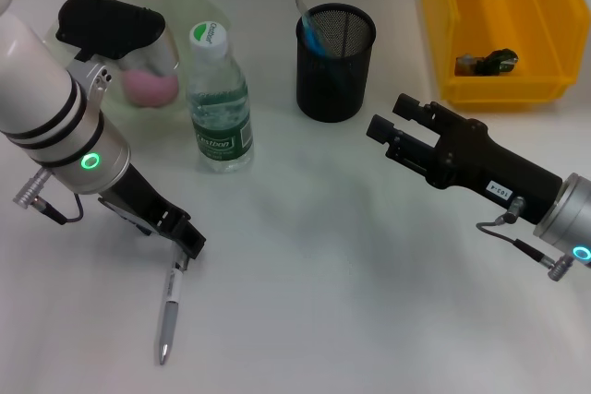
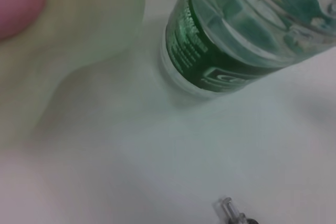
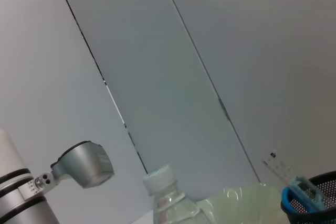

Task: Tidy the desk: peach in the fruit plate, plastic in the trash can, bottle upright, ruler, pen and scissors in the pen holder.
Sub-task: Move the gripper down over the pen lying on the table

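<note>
Two arms reached over the white tabletop (image 1: pixel 369 302). The left pincer (image 1: pixel 185 244) was low near the front left, its tips at the upper end of the pen (image 1: pixel 168 313), which lay flat on the surface; I cannot tell whether the tips were closed on it. The right pincer (image 1: pixel 392 128) hovered at the right with its jaws apart, holding nothing. The bottle (image 1: pixel 219 103) stood upright, capped, just beside the pale green fruit plate (image 1: pixel 189 2) with the pink peach (image 1: pixel 150 86) in it. The black mesh pen holder (image 1: pixel 335 62) stood behind centre with blue-handled items in it. The yellow bin (image 1: pixel 536 34) at the back right held a dark scrap.
</note>
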Robot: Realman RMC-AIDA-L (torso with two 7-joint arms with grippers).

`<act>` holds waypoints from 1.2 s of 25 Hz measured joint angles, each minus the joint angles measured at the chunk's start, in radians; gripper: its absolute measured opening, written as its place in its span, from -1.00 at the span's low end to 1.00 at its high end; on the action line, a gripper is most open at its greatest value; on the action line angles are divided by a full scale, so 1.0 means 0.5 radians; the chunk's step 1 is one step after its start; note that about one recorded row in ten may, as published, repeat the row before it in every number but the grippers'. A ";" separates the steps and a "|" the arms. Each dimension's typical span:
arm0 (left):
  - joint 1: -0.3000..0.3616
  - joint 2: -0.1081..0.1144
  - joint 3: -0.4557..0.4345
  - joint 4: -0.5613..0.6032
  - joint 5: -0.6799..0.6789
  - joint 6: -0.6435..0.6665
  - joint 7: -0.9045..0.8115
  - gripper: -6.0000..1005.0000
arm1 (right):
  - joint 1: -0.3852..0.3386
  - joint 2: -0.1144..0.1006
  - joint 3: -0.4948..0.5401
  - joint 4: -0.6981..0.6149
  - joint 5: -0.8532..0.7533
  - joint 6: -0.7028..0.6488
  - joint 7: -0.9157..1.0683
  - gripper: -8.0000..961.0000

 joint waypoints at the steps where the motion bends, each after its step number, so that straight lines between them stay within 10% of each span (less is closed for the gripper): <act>1: -0.001 0.000 0.001 0.000 -0.001 0.000 0.001 0.50 | 0.001 0.000 0.005 0.002 0.000 0.000 0.000 0.44; 30: -0.003 0.000 0.045 0.011 -0.004 -0.004 0.005 0.25 | 0.002 0.000 0.015 0.005 0.003 0.001 0.000 0.44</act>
